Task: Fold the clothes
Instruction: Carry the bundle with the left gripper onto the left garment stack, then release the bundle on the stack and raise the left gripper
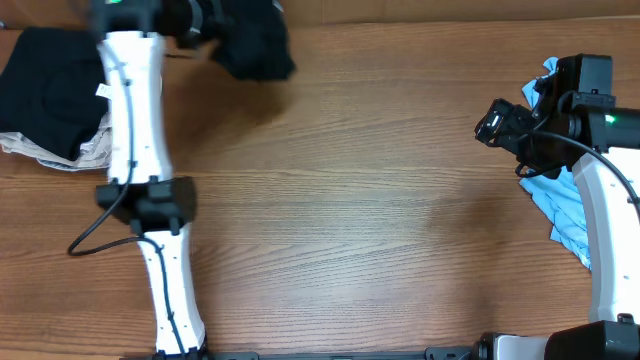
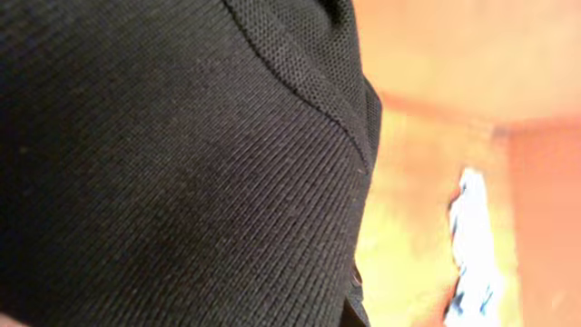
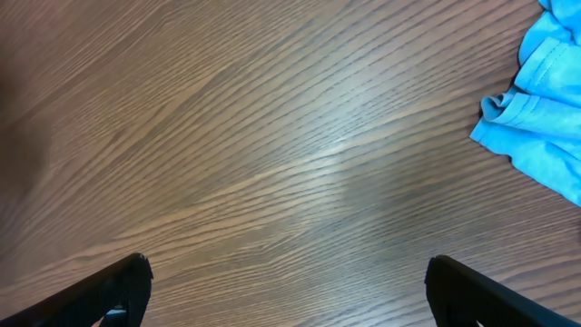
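A brown wooden table (image 1: 350, 220) fills the frame. At the upper left, the left gripper (image 1: 218, 32) is clenched on a black garment (image 1: 258, 48), which covers most of its wrist view. The right gripper (image 3: 286, 291) is released, its fingers wide apart, near a light-blue garment (image 1: 562, 205) at the right edge. More black clothes (image 1: 45, 75) lie at the far upper left.

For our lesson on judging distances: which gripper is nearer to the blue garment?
Right. The right gripper hovers open just beside the blue garment at the table's right side; the left gripper is far across the table, shut on a black garment.
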{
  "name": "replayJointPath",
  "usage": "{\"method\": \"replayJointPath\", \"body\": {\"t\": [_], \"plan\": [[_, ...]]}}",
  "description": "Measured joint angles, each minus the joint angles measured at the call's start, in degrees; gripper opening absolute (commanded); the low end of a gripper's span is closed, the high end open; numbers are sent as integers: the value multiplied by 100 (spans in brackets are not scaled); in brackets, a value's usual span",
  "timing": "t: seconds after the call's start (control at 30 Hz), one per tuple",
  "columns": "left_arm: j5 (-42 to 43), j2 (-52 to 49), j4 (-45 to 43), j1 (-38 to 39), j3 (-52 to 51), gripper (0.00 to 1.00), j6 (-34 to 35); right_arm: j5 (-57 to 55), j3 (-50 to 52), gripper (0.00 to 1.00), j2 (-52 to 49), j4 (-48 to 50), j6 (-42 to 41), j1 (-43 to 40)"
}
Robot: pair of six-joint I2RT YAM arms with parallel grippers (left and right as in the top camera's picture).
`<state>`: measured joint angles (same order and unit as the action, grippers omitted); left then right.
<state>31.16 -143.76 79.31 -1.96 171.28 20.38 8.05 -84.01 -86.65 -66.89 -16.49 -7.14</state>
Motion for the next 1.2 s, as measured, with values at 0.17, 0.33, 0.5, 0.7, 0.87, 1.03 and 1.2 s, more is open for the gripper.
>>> {"method": "replayJointPath", "body": {"t": [0.17,0.33,0.5,0.7,0.87,1.03,1.2], "plan": [[63,0,-42,-767,549,4,605,0,0,100,0,-44,2,0],[-4,0,-201,-1574,586,4,1456,-2,0,100,0,-142,2,0],[-487,0,-498,-2326,586,4,2144,-2,0,100,0,-168,2,0],[-1014,0,-1016,-2717,584,4,2520,-2,0,100,0,-168,0,0],[-1340,0,-1469,-2730,321,4,2632,0,0,100,0,-184,2,0],[-1606,0,-1722,-2734,-238,4,2640,-2,0,100,0,-212,2,0],[-1930,0,-1296,-2780,-546,4,2555,2,0,100,0,-214,4,0]]}}
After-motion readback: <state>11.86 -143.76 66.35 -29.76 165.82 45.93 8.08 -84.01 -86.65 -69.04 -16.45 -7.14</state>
